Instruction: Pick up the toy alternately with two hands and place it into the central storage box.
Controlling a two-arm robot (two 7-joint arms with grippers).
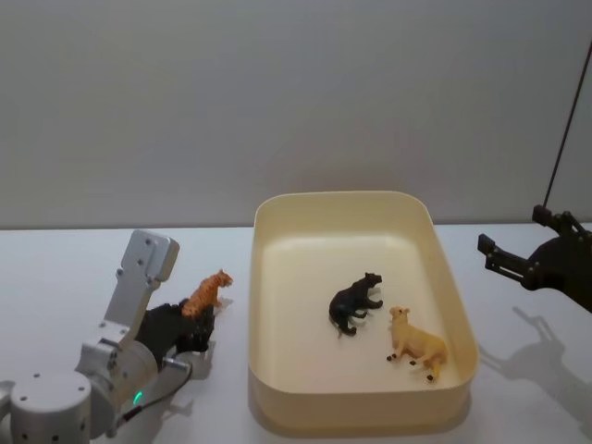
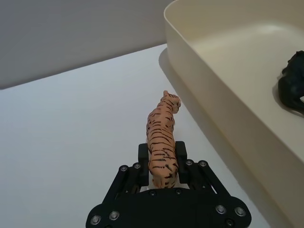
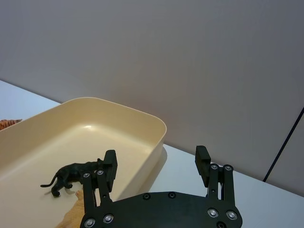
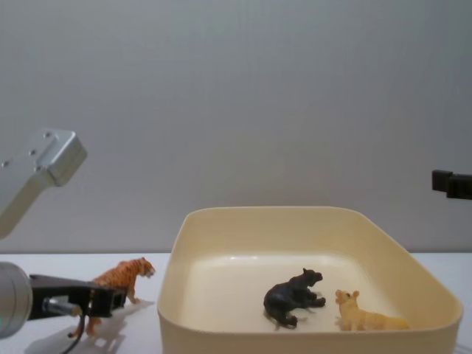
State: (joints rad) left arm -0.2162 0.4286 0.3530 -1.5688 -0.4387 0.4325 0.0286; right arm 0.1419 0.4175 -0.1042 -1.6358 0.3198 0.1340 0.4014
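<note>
Left gripper (image 2: 161, 159): down at table level, left of the storage box (image 1: 262, 277); its flat fingers (image 2: 142, 153) are closed against the flanks of the toy tiger (image 2: 162, 137), gripping the hindquarters.
Toy tiger: upright, on or just above the white table (image 1: 55, 277), I cannot tell which; just beside the box's left wall, head pointing away from the gripper, toward the far left corner of the box.
Right gripper (image 3: 156, 164): held in the air to the right of the box, well apart from it, fingers spread wide with nothing between them.
Storage box: centre of the table, holding a black panther figurine (image 1: 355, 302) and, near and right of it, a tan animal figurine (image 1: 416, 345).
Handling: the tiger looks like a small, stiff, hard plastic figure, probably light and a little slick; unlikely to break.
Where to hold: across the broad body, as now; legs and tail are thin and would likely twist out of flat fingers.
Risk: with only the rear held, the front may pivot downward on lifting.
</note>
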